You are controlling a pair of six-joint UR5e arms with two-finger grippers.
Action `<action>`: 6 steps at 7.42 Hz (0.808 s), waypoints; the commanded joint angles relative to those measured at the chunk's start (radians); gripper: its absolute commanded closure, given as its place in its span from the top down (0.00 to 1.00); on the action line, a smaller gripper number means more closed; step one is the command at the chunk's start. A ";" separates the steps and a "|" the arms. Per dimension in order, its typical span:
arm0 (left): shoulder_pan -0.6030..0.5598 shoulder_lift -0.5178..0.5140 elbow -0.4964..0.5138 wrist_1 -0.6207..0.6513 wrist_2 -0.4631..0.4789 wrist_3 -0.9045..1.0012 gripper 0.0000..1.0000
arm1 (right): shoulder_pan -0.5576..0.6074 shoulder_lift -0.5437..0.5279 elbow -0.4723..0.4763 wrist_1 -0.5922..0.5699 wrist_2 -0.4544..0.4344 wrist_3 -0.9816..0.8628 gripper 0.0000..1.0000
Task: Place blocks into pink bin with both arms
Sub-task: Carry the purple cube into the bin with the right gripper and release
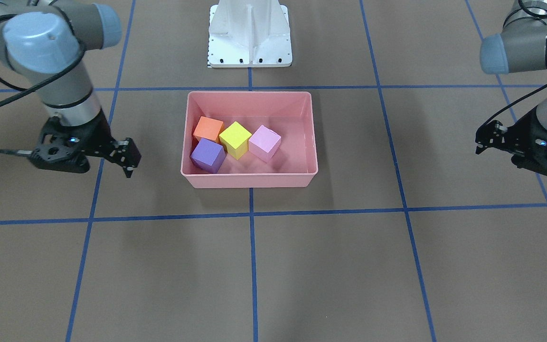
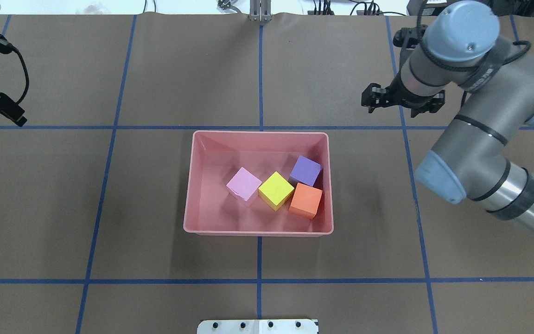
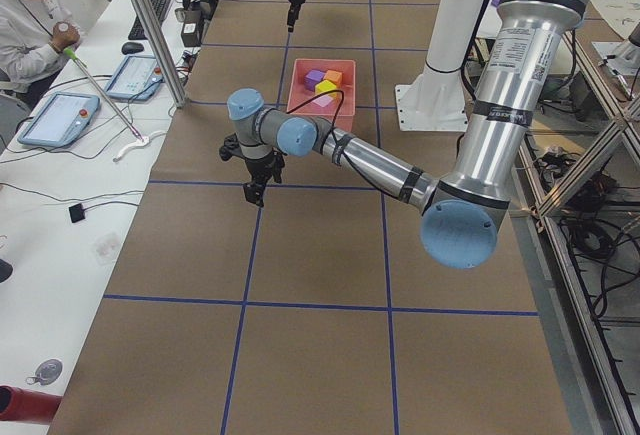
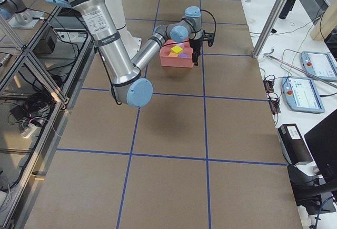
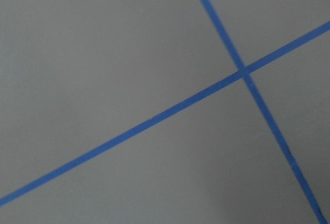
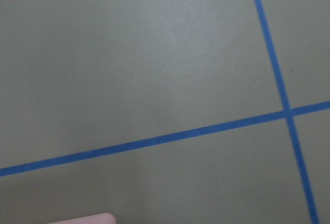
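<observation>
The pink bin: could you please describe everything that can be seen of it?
The pink bin is a rectangular salmon tub, seemingly plastic, with low upright walls and a thin rolled rim. It stands upright on the brown table, astride a blue tape line. Inside, bunched toward the robot's right, lie the orange block, yellow block, pale pink block and purple block.

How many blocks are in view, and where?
4, all in the pink bin: purple and orange by its right wall, yellow mid-bin, lilac left of yellow. None seems hidden.
</observation>
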 commanded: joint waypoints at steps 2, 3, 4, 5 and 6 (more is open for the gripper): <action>-0.110 0.098 0.072 -0.084 0.018 0.003 1.00 | 0.252 -0.162 -0.056 0.002 0.132 -0.456 1.00; -0.150 0.122 0.130 -0.169 0.016 0.090 1.00 | 0.339 -0.206 -0.100 0.002 0.203 -0.603 1.00; -0.235 0.125 0.194 -0.173 0.005 0.197 1.00 | 0.411 -0.247 -0.132 0.002 0.235 -0.753 1.00; -0.285 0.127 0.227 -0.167 0.005 0.248 1.00 | 0.474 -0.283 -0.166 0.002 0.244 -0.881 1.00; -0.302 0.127 0.230 -0.161 -0.004 0.250 1.00 | 0.519 -0.301 -0.206 0.002 0.270 -0.970 1.00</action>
